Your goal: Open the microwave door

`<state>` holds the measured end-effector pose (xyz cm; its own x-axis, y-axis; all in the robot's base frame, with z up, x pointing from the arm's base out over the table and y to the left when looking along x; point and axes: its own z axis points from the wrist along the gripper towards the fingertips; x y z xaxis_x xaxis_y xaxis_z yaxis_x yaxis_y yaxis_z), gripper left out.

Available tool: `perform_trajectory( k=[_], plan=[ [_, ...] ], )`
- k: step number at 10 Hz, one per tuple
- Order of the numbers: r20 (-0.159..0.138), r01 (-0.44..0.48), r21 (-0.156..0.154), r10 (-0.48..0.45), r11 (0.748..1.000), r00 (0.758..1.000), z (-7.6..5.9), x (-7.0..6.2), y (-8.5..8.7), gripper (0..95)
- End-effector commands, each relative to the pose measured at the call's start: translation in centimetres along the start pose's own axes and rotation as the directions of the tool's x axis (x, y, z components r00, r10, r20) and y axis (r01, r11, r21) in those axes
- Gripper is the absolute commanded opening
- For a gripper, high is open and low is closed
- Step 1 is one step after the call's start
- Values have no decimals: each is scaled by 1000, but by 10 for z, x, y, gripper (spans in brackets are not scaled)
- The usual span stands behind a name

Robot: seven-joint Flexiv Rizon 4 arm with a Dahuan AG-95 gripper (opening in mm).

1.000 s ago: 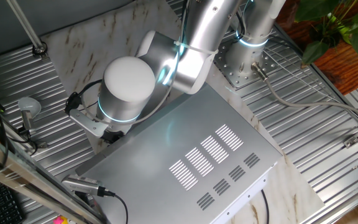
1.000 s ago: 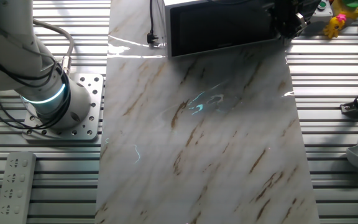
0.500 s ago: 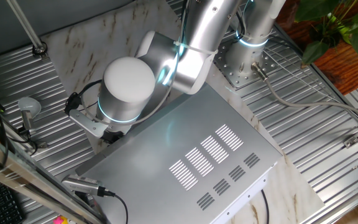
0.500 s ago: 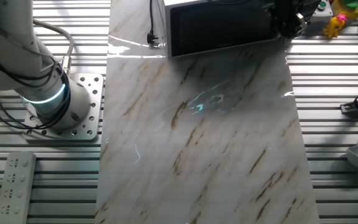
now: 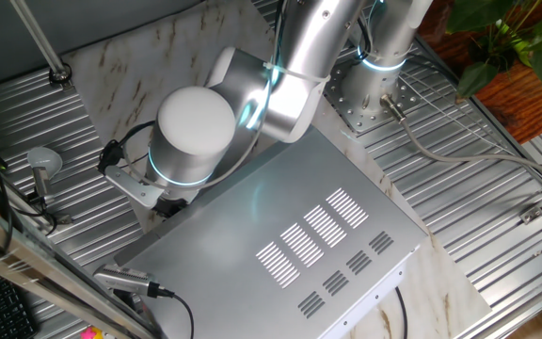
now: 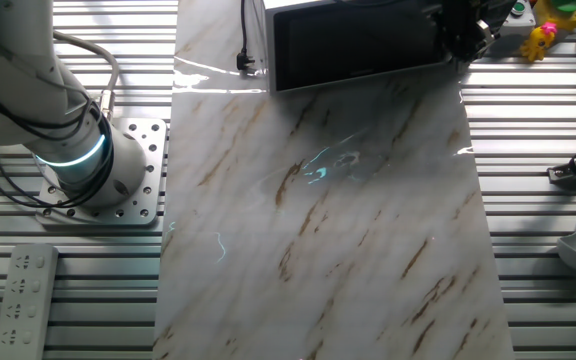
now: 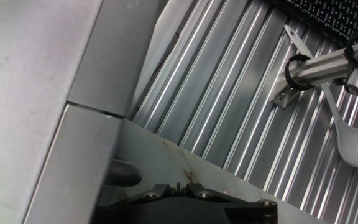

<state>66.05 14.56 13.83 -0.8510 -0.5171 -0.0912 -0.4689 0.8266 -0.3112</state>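
The microwave (image 5: 280,235) is a big silver box with vent slots on top, standing on a marble mat. Its black glassy microwave door (image 6: 353,45) lies flat against the front of the box. My gripper (image 6: 460,32) is at the door's right-hand edge, dark and partly merged with it. From above, the arm's wrist (image 5: 196,132) hides the gripper at the box's front corner. In the hand view the gripper (image 7: 179,186) shows only at the bottom, its fingers close together with nothing between them, beside the microwave's (image 7: 30,74) grey side panel.
A ladle (image 7: 353,146) and a metal bar (image 7: 322,68) lie on the ribbed table next to the gripper. The arm's base (image 6: 98,170), a power strip (image 6: 23,300), a cable plug (image 6: 248,62) and toys (image 6: 543,35) surround the marble mat (image 6: 348,220).
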Motion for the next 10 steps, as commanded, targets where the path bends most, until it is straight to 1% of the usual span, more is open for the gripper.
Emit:
perform_trajectory(
  k=[1,3,10],
  plan=[
    [0,-1,0,1,1000,1000,0,-1,17,0],
    [-6,-1,4,1,1000,1000,0,-1,17,0],
    [-11,6,3,-6,1000,1000,0,-1,17,0]
  ],
)
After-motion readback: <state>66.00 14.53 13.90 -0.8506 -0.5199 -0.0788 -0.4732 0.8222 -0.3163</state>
